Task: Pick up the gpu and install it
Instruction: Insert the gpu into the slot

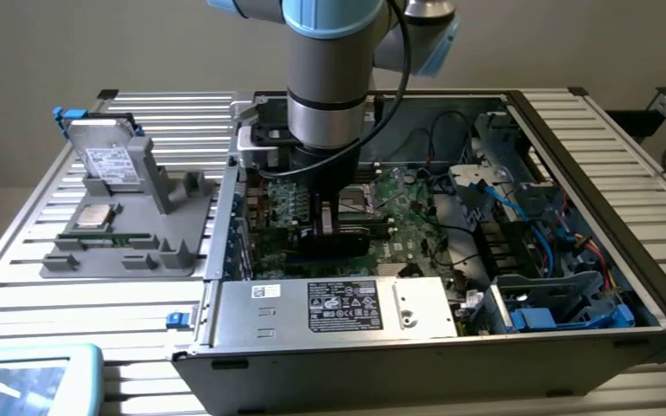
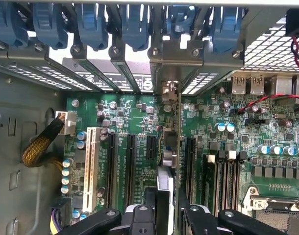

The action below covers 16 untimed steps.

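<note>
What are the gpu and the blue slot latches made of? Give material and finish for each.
The gpu: its silver end bracket looks like bare sheet metal with a dull shine; its thin board edge is likely fibreglass. The blue latches: probably moulded plastic, with uniform colour and a soft sheen.

Robotics lab or assembly workshop: industrial robot arm (image 1: 330,87) upper centre, slatted aluminium bench (image 1: 32,286) lower left, open computer case (image 1: 426,373) centre, grey parts fixture (image 1: 183,234) left.

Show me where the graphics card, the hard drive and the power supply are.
graphics card (image 1: 333,244), exterior view, on its black cooler.
hard drive (image 1: 111,163), exterior view, on its white label.
power supply (image 1: 339,308), exterior view, on the dark label on its top.
</note>
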Each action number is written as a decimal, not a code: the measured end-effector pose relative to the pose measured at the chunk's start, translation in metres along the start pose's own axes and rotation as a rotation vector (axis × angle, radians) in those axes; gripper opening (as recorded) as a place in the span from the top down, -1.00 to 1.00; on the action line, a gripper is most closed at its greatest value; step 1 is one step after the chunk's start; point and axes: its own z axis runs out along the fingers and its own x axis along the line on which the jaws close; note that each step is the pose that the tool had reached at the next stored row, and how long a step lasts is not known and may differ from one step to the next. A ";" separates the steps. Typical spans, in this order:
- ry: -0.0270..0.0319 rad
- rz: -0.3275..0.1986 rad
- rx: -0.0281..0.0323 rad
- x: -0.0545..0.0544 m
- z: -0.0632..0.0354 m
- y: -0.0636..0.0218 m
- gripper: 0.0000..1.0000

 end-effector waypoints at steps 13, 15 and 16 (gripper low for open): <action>0.0007 -0.020 0.0010 0.000 0.0000 0.0012 0.46; 0.0007 -0.020 0.0012 0.000 0.0000 0.0013 0.46; 0.0008 -0.020 0.0012 0.000 0.0001 0.0016 0.46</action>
